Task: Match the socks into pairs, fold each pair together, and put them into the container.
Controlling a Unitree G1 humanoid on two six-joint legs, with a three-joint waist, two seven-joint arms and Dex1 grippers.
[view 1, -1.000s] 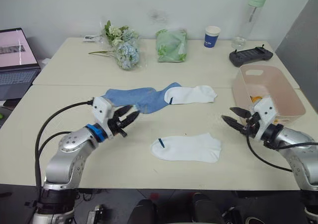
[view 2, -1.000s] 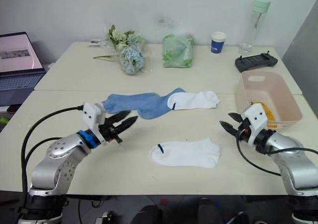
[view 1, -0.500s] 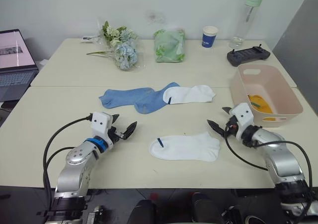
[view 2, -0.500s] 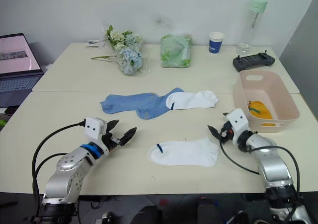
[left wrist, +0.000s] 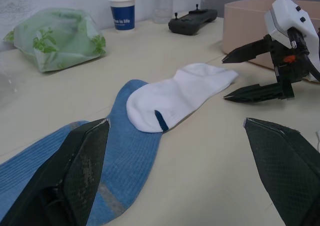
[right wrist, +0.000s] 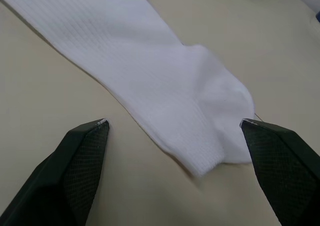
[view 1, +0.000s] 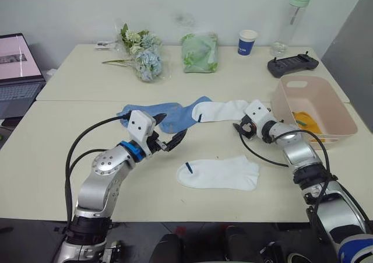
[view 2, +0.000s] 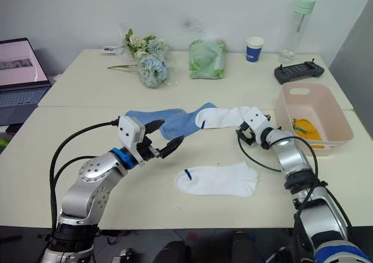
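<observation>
Beige worktop (view 1: 70, 134) carries everything. Pale pink container (view 1: 326, 102) at the right edge, something yellow inside. Light blue sock (view 1: 160, 114) lies flat mid-worktop, one end under the toe of a white sock (view 1: 224, 109). Second white sock (view 1: 220, 172) lies alone nearer the front. Left tool (view 1: 169, 132), spread wide, holding nothing, hovers at the near edge of the blue sock. Right tool (view 1: 240, 128), also wide and empty, sits at the cuff end of the far white sock, between it and the container.
</observation>
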